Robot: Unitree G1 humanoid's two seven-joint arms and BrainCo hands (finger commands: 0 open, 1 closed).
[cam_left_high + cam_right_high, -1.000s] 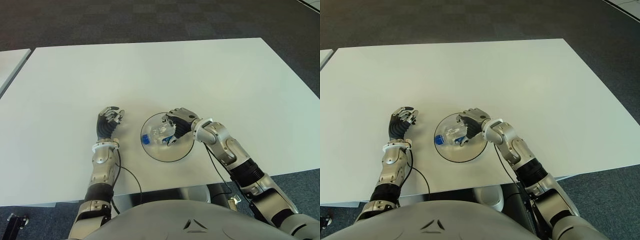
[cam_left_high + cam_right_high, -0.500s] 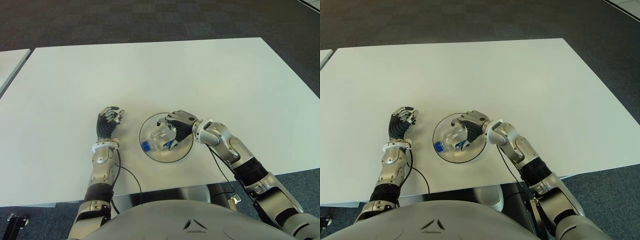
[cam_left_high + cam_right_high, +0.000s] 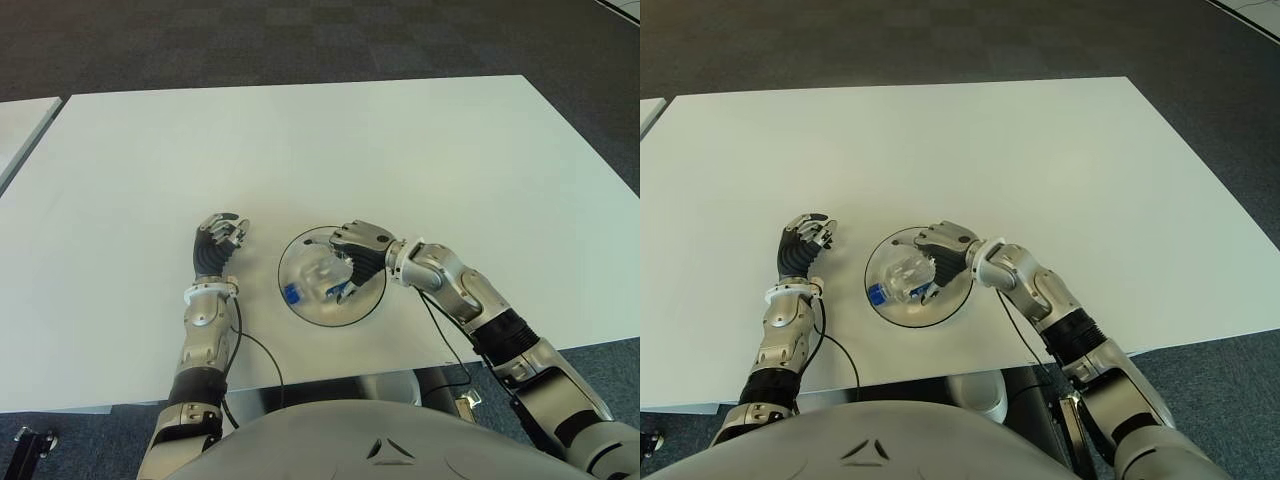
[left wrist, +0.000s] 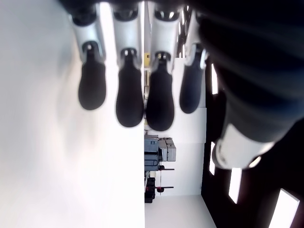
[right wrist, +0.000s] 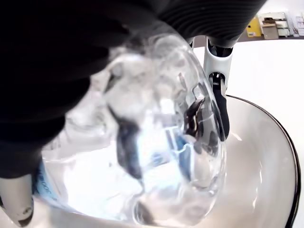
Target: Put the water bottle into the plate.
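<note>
Right hand [image 3: 362, 252] has its fingers [image 5: 219, 102] wrapped around the water bottle [image 3: 312, 277] lying inside the plate [image 3: 370, 303] at lower centre of the surface [image 3: 300, 150], left hand [image 3: 218, 245] loosely curled just left.

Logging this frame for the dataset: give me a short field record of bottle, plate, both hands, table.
water bottle: clear, blue cap toward the robot's left, lying on its side inside the plate
plate: round, dark rim, near the table's front edge
right hand: over the plate, fingers wrapped around the bottle
left hand: to the left of the plate, fingers relaxed, holding nothing
table: white; nothing else on it in view
release: not yet done
</note>
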